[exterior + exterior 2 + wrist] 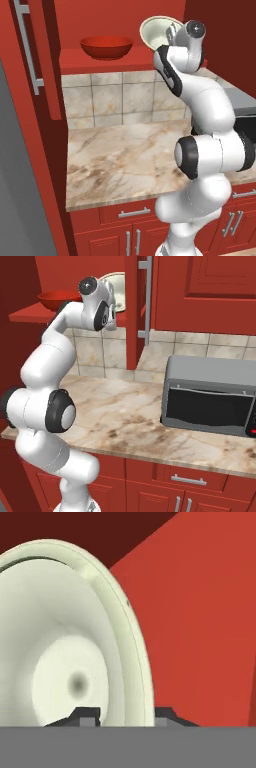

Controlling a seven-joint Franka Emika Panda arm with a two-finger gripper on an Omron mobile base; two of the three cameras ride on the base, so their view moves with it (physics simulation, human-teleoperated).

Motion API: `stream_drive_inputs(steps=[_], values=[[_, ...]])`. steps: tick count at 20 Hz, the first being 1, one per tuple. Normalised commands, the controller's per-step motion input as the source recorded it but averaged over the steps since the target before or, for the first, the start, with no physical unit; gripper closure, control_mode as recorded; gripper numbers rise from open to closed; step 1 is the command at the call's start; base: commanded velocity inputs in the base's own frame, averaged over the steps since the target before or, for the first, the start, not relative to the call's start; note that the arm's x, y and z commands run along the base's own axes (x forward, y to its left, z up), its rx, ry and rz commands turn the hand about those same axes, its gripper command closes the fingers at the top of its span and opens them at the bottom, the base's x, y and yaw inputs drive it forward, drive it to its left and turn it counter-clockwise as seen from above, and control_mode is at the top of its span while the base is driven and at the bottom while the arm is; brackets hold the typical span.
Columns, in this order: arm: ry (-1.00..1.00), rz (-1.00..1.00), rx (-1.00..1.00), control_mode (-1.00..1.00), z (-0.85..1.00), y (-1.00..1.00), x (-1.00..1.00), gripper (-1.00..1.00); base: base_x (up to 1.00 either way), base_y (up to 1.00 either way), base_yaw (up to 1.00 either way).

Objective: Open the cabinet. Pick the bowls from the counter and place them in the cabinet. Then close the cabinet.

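Two bowls sit in the cabinet [100, 15]: the red bowl [106, 47] on the shelf's left, the pale bowl [65, 642] tilted on edge with its rim between the gripper's [127, 716] slightly parted fingers.

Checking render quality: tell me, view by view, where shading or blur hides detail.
Left base view: sharp, even light, red bowl clearly shaded on the shelf. Right base view: cabinet interior dark at left. Hand view: pale bowl close and softly blurred, dark shadow above it.

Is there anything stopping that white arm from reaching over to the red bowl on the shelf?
Probably not. The red bowl sits upright on the cabinet shelf with the door swung open and bare shelf around it. The gripper is right beside it, though its fingers straddle the pale bowl's rim.
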Motion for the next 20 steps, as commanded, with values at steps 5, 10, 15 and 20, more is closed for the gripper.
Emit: stream_drive_inputs(steps=[5, 10, 15, 20], values=[[-0.02, 0.00, 0.02, -1.00, 0.08, 0.00, -0.01, -1.00, 0.00, 0.00, 0.00], [-0.11, 0.00, 0.08, -1.00, 0.18, 0.00, -0.15, -1.00, 0.00, 0.00, 0.00], [-0.05, 0.00, 0.09, -1.00, 0.02, -0.14, -0.74, -1.00, 0.00, 0.00, 0.00], [0.00, 0.00, 0.10, -1.00, 0.23, -0.19, -0.98, -1.00, 0.00, 0.00, 0.00]])
